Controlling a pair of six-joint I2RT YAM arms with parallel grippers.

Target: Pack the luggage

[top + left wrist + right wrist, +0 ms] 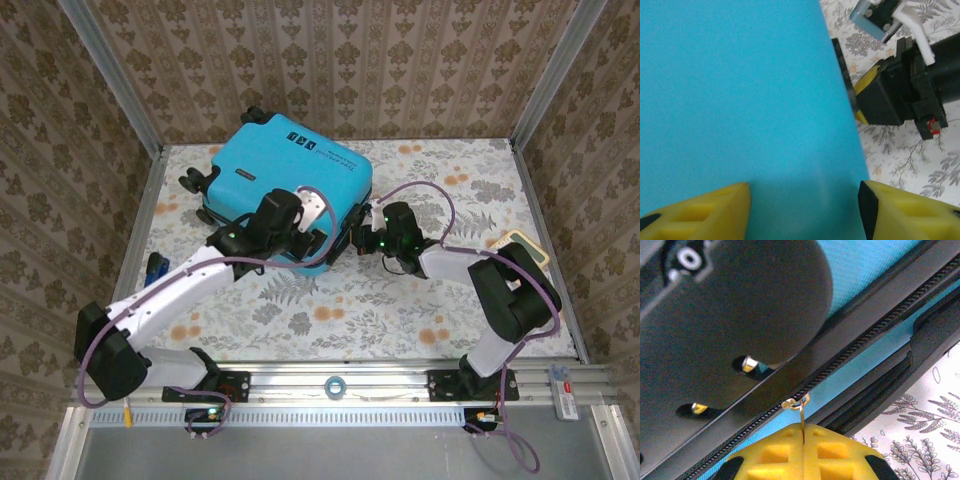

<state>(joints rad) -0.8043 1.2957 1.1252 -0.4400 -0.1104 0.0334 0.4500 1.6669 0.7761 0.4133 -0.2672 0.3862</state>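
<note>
Luggage, a small turquoise-blue hard-shell suitcase (285, 175), lies shut on the far left-centre of the flowered table (400, 300), with one corner near the back wall. You have open tabletop in front of it and to its right, and little room on its left. Your left gripper (805, 200) sits over the shell's near edge, its yellow fingers spread and gripping nothing. Your right gripper (803, 430) is clenched on the thin metal zipper pull (801, 415) at the near right side. Above the zipper (860, 342) a round black shape (740, 295) is blurred, and you cannot tell what it is. The right arm partly hides a cream object (525, 250).
</note>
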